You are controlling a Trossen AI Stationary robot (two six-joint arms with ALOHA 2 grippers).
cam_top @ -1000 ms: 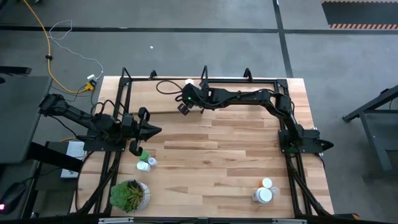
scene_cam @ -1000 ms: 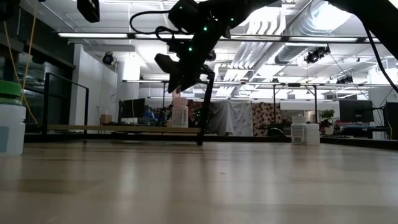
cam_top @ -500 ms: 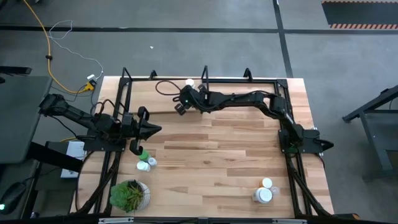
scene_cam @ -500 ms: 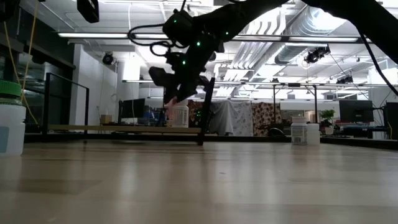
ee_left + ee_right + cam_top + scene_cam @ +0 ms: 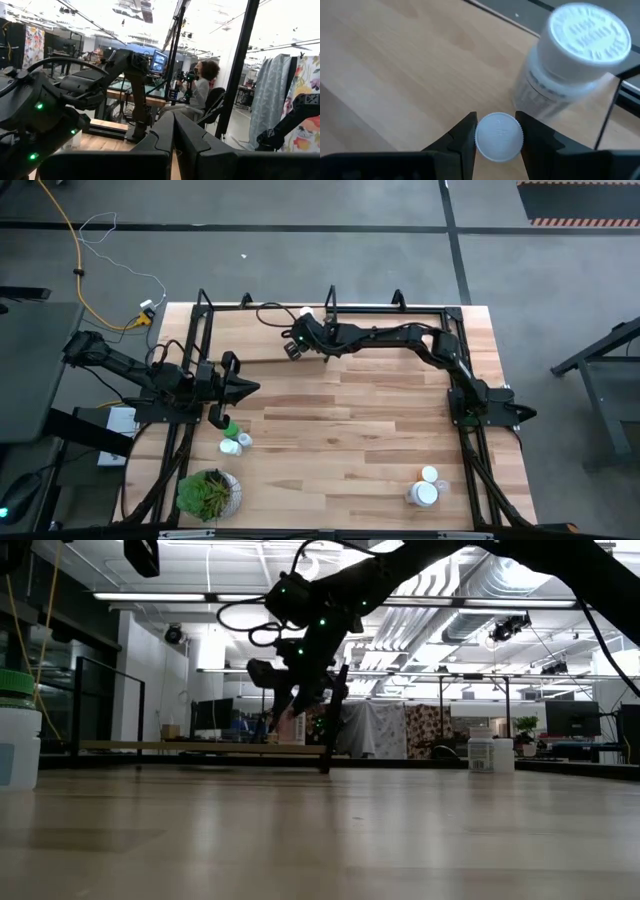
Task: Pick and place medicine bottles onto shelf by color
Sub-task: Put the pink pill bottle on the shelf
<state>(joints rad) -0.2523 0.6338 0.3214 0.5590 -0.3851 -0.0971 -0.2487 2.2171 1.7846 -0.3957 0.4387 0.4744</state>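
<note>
White bottles [image 5: 565,65], white caps; light-wood shelf [image 5: 395,65]; dark tool [image 5: 495,137]

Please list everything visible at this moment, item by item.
Table: one, light wood, under both arms.
Shelf: one, light wood with black rods, far left of the table.
Large white bottle: one, on the shelf.
Small white bottle: one, in the right gripper.
Green-topped bottle: one, left side.
White bottles: two, beside it.
White and orange bottles: one each, near right.
Plant: one, green, near left.
Person: one, seated beyond the table.
Left gripper: shut, empty, left side.
Right gripper: over the shelf.
</note>
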